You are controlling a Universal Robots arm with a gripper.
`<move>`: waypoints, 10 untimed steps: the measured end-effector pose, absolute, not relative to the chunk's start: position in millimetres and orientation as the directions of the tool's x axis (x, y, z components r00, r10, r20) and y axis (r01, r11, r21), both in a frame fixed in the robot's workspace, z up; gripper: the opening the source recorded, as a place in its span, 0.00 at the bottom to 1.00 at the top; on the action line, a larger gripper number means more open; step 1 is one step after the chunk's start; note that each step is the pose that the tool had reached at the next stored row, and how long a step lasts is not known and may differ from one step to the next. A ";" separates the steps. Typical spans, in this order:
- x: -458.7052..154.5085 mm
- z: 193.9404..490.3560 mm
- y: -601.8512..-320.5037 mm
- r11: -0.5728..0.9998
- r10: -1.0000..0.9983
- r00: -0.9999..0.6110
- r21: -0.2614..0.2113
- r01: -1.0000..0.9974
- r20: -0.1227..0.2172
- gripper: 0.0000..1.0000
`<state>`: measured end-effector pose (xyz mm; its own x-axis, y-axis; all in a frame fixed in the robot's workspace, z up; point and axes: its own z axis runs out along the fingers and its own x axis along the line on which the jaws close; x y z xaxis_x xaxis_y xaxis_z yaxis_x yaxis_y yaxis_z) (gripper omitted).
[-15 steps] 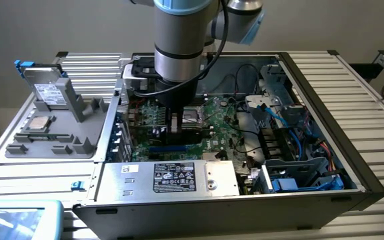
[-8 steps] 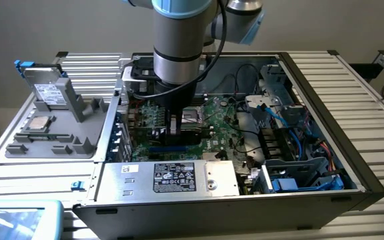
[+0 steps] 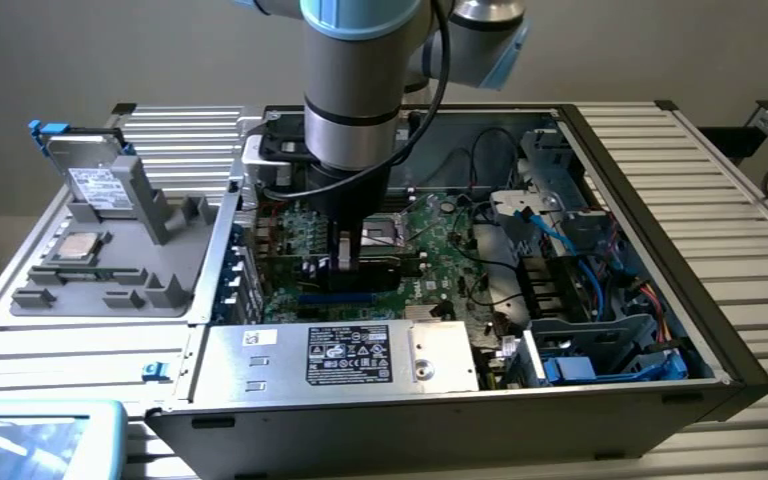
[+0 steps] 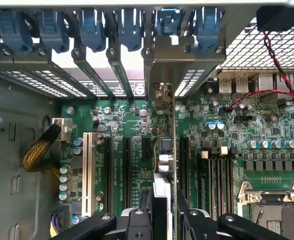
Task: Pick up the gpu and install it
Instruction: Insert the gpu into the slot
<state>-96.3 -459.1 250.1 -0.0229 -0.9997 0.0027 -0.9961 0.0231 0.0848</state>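
Gripper (image 4: pixel 164 222) jaws sit half closed, pinching the gpu (image 4: pixel 166 150) by its upper edge. Inside the computer case (image 3: pixel 491 425), I'd call pickup done. Over the motherboard (image 4: pixel 116 115) the card stands edge-on along a slot, its bracket (image 4: pixel 187 55) at the rear opening; whether it's seated, I can't tell

Slatted table (image 3: pixel 711 150), open computer case (image 3: pixel 491 420), grey tray (image 3: pixel 104 285)
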 end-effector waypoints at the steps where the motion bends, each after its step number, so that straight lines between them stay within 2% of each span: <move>1: -96.4 250.0 -459.1 0.023 -1.000 -0.023 0.085 -0.996 0.003 0.29; 10: -98.1 247.7 -459.2 0.023 -1.000 -0.023 0.085 -0.996 0.002 0.29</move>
<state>-98.1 -459.2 247.7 -0.0228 -0.9997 0.0024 -0.9961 0.0229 0.0850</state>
